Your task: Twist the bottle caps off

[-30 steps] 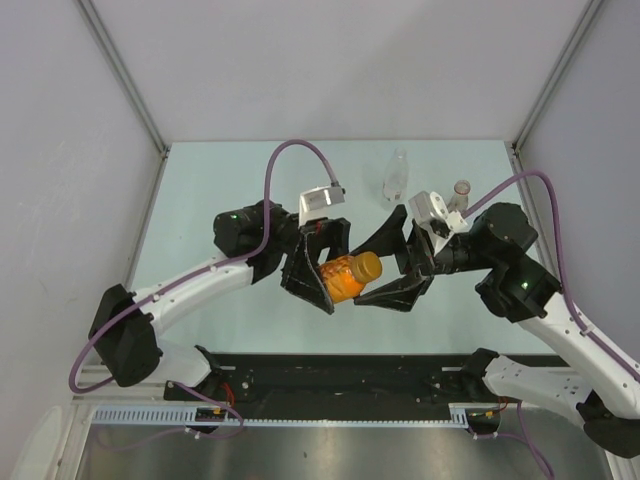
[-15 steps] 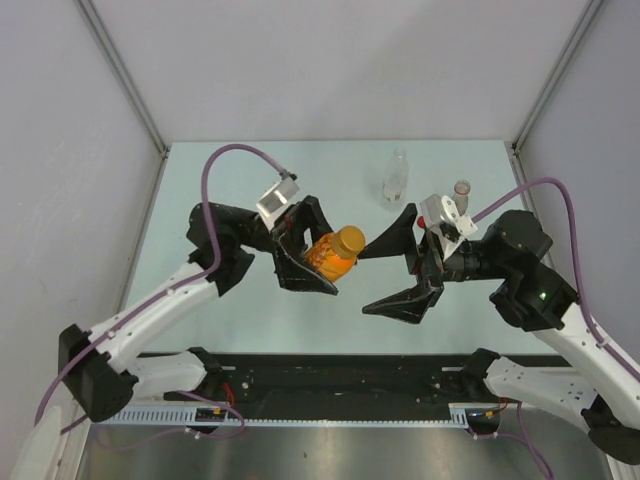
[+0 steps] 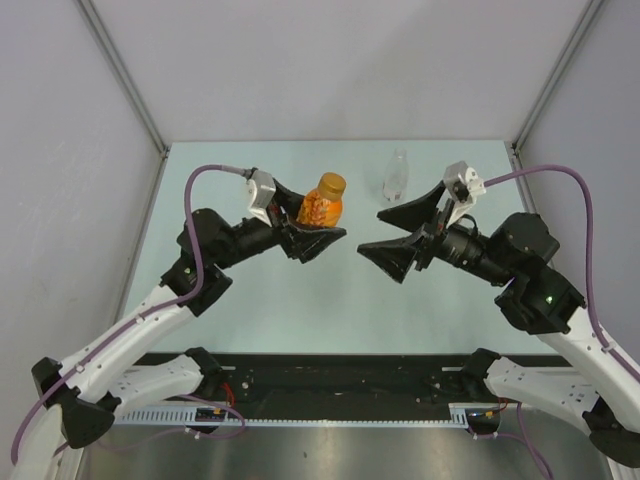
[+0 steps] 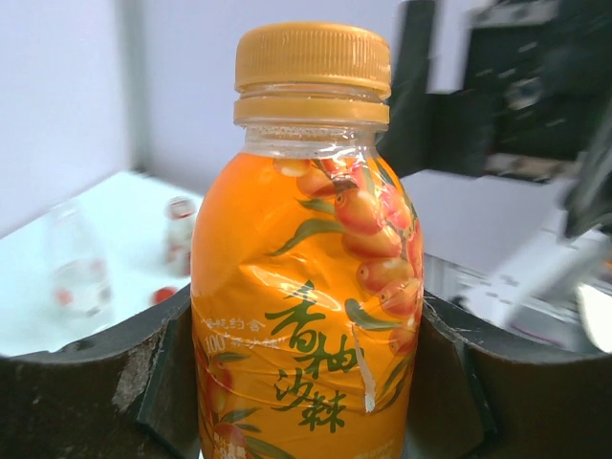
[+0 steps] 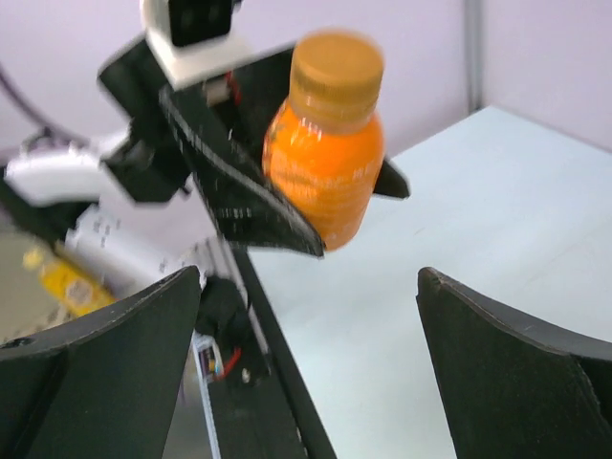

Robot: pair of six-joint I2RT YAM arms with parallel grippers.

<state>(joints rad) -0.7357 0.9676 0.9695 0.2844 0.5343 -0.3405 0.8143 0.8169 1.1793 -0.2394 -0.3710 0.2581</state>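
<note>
Clamped narrow in the left gripper (image 3: 308,228): orange bottle (image 3: 320,208), held off the bench (image 3: 260,300), orange cap (image 3: 331,184) on. Facing it nearby, spread wide and empty: right gripper (image 3: 372,232). Step in hand: presenting the cap. Next, probably: align over the cap, close squarely, then twist without slipping.

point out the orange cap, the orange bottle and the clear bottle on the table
orange cap (image 4: 313,62), left wrist view, on its side wall
orange bottle (image 4: 306,325), left wrist view, on the printed label
clear bottle (image 3: 396,178), top external view, on its body
</note>
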